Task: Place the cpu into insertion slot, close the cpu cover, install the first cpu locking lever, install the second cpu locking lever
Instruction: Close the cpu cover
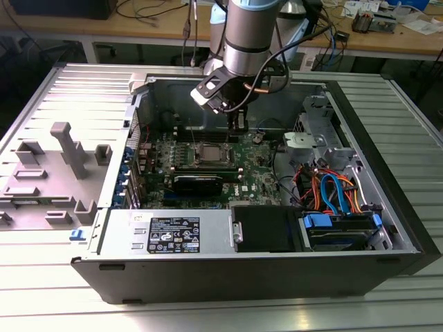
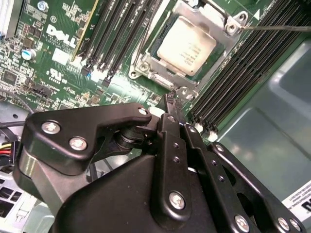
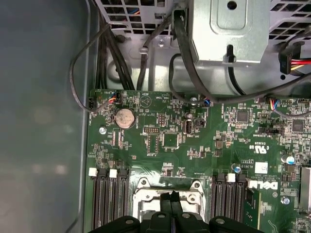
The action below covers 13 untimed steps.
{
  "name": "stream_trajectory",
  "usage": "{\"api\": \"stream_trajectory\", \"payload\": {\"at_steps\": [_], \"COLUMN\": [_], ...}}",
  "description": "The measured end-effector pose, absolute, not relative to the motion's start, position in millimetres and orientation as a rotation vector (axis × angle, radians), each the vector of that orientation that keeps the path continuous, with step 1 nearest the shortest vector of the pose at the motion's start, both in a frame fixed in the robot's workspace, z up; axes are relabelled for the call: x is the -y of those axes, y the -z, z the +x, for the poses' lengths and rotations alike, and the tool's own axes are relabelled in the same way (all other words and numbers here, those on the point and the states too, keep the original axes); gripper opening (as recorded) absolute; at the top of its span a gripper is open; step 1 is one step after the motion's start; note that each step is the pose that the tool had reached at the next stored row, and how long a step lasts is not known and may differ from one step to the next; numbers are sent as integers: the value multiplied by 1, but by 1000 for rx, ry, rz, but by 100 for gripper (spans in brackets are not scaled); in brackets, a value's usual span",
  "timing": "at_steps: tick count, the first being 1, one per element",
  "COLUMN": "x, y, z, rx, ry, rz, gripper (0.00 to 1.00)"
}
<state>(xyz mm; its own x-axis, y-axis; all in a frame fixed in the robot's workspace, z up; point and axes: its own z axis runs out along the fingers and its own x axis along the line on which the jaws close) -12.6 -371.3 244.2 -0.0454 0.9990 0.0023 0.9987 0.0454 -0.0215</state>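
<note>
The cpu (image 2: 187,46), a small square chip with a dull grey top, lies flat in the insertion slot (image 2: 142,65) on the green motherboard (image 1: 259,173). The silver cpu cover (image 2: 219,57) is down around the chip and frames it. A thin metal lever (image 2: 274,27) runs from one corner of the socket across the black memory slots. My gripper (image 2: 171,101) hovers just above the board beside the socket, shut with nothing in it. In the first wrist view its fingertips (image 3: 165,196) sit over the socket's edge. In the exterior view the gripper (image 1: 237,124) hangs just behind the socket (image 1: 210,153).
The open computer case (image 1: 249,270) lies on a ribbed metal table. A power supply (image 1: 169,232) sits at its front and a drive cage with coloured cables (image 1: 332,190) at the exterior view's right. A grey fixture block (image 1: 55,173) stands outside at the left. Case walls surround the board.
</note>
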Motion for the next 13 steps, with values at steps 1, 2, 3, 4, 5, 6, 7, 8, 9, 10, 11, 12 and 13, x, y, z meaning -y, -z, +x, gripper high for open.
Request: {"api": "stream_trajectory", "payload": {"at_steps": [1,2,3,4,5,6,7,8,9,10,11,12,13], "x": [371,371,371,371,371,371,371,371,371,371,371,371,371], "y": [-244,-244,-244,-244,-243,-243,-243,-243,-243,-243,-243,-243,-242], "z": [-14,-15,-16,-17,-18,-19,-20,-20,-21,-21,-23,-24,-25], "rx": [2259,2259,2259,2259,2259,2259,2259,2259,2259,2259,2259,2259,2259], "ry": [-22,-22,-22,-22,-22,-22,-22,-22,-22,-22,-22,-22,-22], "rz": [-2159,-2159,-2159,-2159,-2159,-2159,-2159,-2159,-2159,-2159,-2159,-2159,-2159], "gripper": [11,11,11,11,11,11,11,11,11,11,11,11,11]}}
